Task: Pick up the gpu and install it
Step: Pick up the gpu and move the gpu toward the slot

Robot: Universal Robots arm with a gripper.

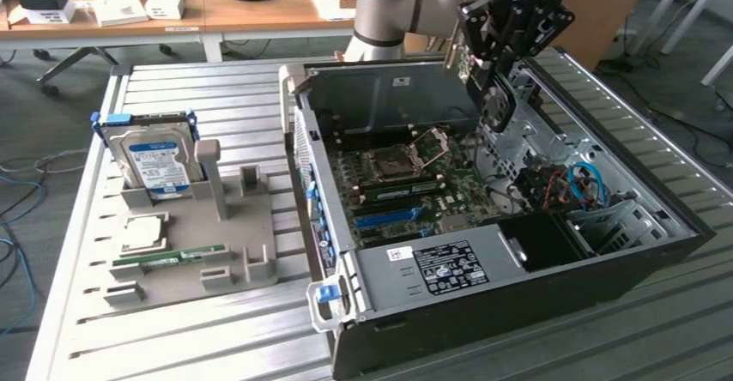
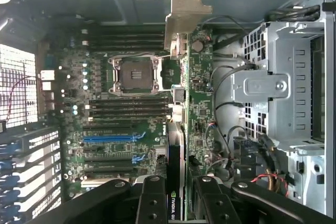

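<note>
Exterior view: the gripper (image 1: 493, 87) hangs over the open computer case (image 1: 641, 252), toward the case's far wall. Its jaws are clamped on the gpu (image 1: 496, 111), which is held on edge above the motherboard (image 1: 401, 184) and is not seated in a slot. To the exterior view's left of the case, a grey fixture (image 1: 235, 226) rests on the slatted metal table (image 1: 172, 338). The fixture carries an upright hard drive (image 1: 154, 162), a flat processor chip (image 1: 143, 231) and a green RAM stick (image 1: 172, 258).

Wrist view: the gpu (image 2: 181, 103) is seen edge-on, with one black finger (image 2: 152, 198) pressed against each face. Its metal bracket (image 2: 186, 9) is at the end away from the gripper (image 2: 180, 182). Beneath the card lie the CPU socket (image 2: 131, 74) and the blue slot (image 2: 113, 137), the slot standing to one side of the card. The metal drive cage (image 2: 283, 87) is on the card's other side
</note>
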